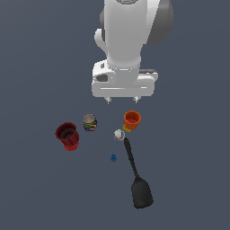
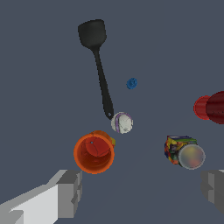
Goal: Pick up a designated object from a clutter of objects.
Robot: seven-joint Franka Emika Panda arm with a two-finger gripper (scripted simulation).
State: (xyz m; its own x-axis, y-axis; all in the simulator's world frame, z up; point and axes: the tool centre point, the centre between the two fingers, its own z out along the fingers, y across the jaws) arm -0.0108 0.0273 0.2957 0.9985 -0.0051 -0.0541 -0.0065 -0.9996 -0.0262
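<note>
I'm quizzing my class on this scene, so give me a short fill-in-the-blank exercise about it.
1. The longest item is the black ____.
2. The end of its handle lies beside the small whitish ____.
3. The pincer hangs above the clutter with its fingers ____.
4. The cup nearest the ball is ____.

Missing words: spatula; ball; open; orange

No legible text, even on the multicoloured can [image 2: 179,149].

The arm is glossy white with rounded, tubular links and a darker grey joint cap at one side. Its tool [image 1: 121,99] has a boxy white body with dark recesses and two short, blocky grey-white fingers [image 2: 70,193].
</note>
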